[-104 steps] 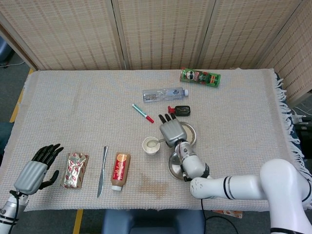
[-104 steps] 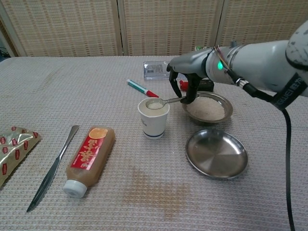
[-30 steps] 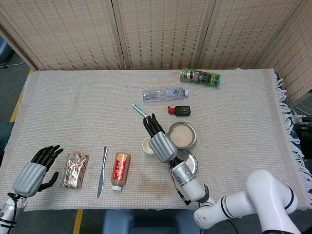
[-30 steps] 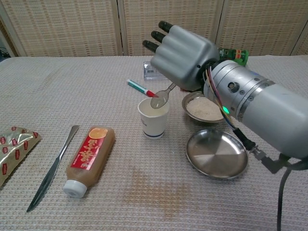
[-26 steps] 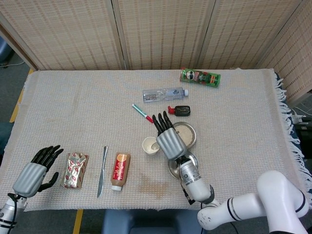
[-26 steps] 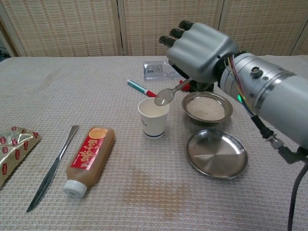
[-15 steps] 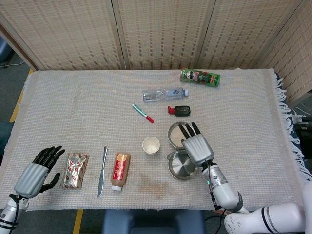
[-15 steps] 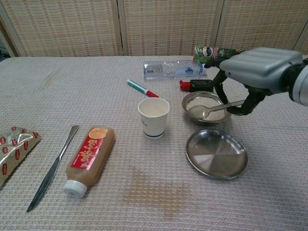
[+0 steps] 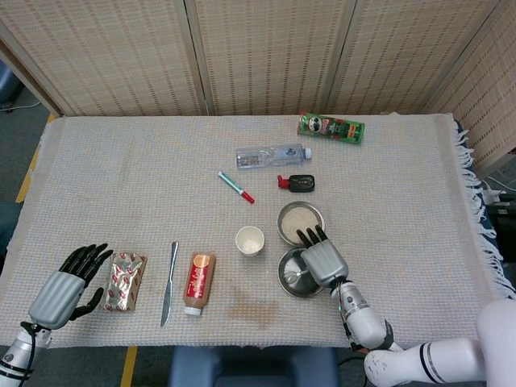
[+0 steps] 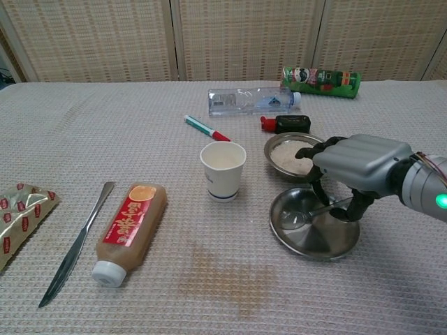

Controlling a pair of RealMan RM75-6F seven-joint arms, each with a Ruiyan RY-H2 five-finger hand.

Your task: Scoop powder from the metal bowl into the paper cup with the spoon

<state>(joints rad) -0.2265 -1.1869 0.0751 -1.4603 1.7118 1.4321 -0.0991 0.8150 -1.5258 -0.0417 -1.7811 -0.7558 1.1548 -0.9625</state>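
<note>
The white paper cup [image 10: 223, 169] stands upright mid-table with pale powder inside; the head view shows the cup [image 9: 250, 240] from above. To its right is the metal bowl [image 10: 292, 155] filled with powder, seen also as the bowl [image 9: 299, 222] in the head view. My right hand [image 10: 357, 171] hangs low over a second, empty metal dish [image 10: 328, 243] and pinches the spoon [image 10: 302, 216] by its handle, the spoon's bowl lying inside that dish. From above, the right hand [image 9: 323, 261] covers the dish's right side. My left hand [image 9: 66, 287] rests open at the near left edge.
A foil packet [image 9: 125, 280], a table knife [image 10: 75, 244] and a brown sauce bottle [image 10: 130, 227] lie at the near left. Further back are a red-tipped pen [image 10: 207, 128], a small black bottle with a red cap, a lying water bottle [image 10: 250, 100] and a green can [image 10: 320, 77].
My right hand carried the spoon from above the cup rightward to the powder bowl, then down and nearer into the empty dish. The left hand barely moved.
</note>
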